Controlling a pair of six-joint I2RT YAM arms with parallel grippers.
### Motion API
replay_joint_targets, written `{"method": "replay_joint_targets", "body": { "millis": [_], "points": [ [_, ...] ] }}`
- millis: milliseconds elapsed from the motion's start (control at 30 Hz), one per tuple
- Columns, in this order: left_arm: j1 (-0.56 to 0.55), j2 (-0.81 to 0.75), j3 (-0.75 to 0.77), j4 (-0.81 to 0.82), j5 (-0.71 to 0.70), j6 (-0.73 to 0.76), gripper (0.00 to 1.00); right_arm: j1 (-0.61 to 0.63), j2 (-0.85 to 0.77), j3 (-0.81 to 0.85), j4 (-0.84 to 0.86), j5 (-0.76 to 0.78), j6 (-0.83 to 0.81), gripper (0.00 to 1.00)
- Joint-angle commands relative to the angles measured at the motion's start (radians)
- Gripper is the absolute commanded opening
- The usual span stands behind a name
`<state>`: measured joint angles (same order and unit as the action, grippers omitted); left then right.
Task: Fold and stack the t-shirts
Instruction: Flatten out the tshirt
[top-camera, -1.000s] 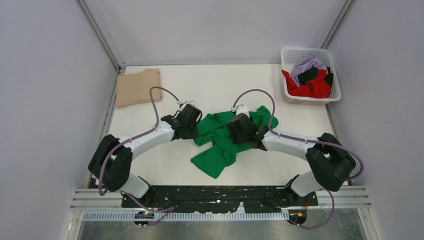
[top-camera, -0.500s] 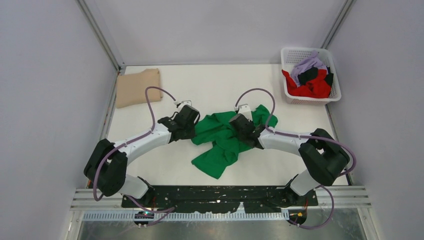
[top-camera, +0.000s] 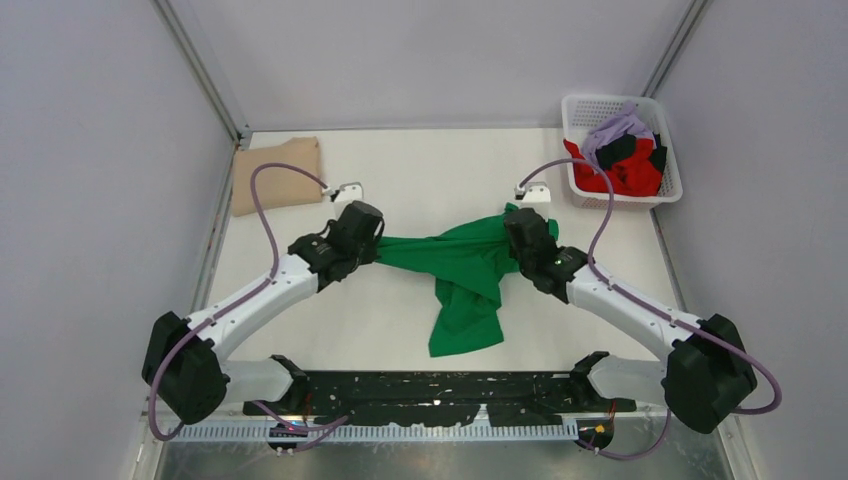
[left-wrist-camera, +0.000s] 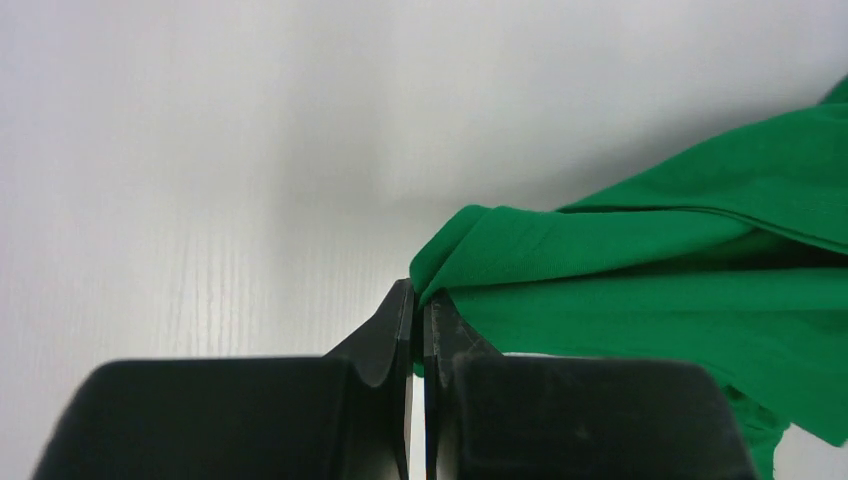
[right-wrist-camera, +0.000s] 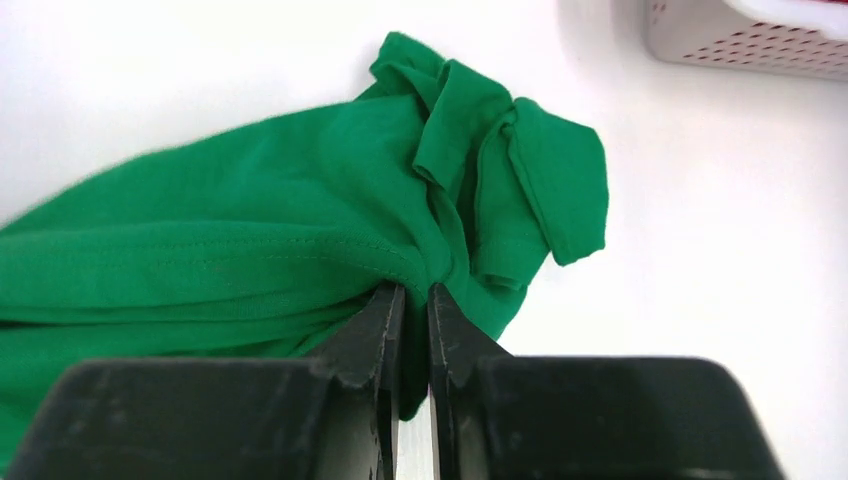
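Observation:
A bright green t-shirt (top-camera: 460, 262) is stretched across the middle of the table between my two grippers, with a loose part trailing toward the near edge. My left gripper (top-camera: 372, 247) is shut on its left edge; in the left wrist view the green t-shirt (left-wrist-camera: 640, 270) is pinched at the left gripper (left-wrist-camera: 417, 295). My right gripper (top-camera: 512, 232) is shut on the shirt's right end, where the green t-shirt (right-wrist-camera: 300, 240) bunches at the right gripper (right-wrist-camera: 416, 295). A folded tan t-shirt (top-camera: 275, 175) lies at the back left. Red, lilac and black t-shirts (top-camera: 620, 160) fill the basket.
The white lattice basket (top-camera: 577, 180) stands at the back right corner, its wall also showing in the right wrist view as the basket (right-wrist-camera: 740, 40). Grey walls enclose the table on three sides. Purple cables loop over both arms.
The right gripper closed on the green shirt. Both arms moved apart, left arm leftward and right arm rightward and back, pulling the crumpled shirt out into a taut band.

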<state>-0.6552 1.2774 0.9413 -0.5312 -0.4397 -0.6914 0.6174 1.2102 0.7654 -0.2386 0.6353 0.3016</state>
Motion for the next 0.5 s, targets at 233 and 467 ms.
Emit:
{"method": "replay_joint_targets", "body": {
  "millis": [233, 467],
  "points": [
    [0.045, -0.069, -0.045, -0.008, -0.117, 0.015, 0.00, -0.064, 0.035, -0.138, 0.080, -0.500, 0.032, 0.18],
    [0.049, 0.001, -0.081, 0.058, -0.021, 0.043, 0.00, -0.054, 0.154, -0.126, 0.161, -0.608, 0.045, 0.25]
  ]
}}
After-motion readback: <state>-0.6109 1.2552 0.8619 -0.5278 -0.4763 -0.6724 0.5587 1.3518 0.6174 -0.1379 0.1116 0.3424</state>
